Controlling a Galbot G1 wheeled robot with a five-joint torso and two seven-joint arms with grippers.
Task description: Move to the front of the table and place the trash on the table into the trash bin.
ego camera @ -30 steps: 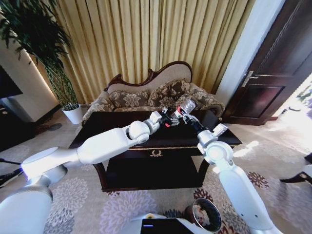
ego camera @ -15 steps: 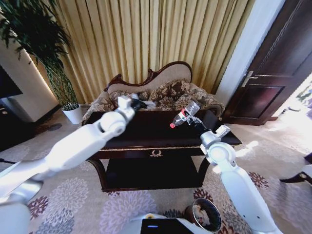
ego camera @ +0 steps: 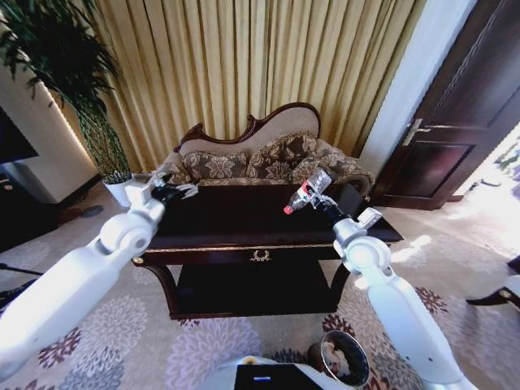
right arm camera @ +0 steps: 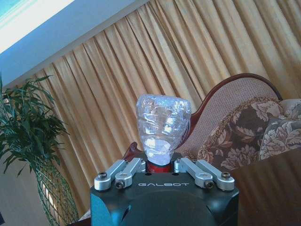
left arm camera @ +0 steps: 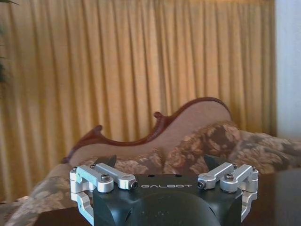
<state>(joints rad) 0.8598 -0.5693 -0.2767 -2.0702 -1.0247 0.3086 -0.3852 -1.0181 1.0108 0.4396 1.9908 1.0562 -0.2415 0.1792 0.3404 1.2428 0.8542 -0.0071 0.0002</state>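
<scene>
Your right tool was clamped on the bottle above the desk, toward two o'clock. Your left tool hovered at ten o'clock, fingers spread apart.

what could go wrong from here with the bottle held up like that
1. The right hand holds the bottle tilted over the table; a loose grip could drop it back there.
2. The trash bin sits low beside the robot's base, so the swing down may miss its small opening.
3. The left hand hangs by the table's left end and could clip it.
</scene>
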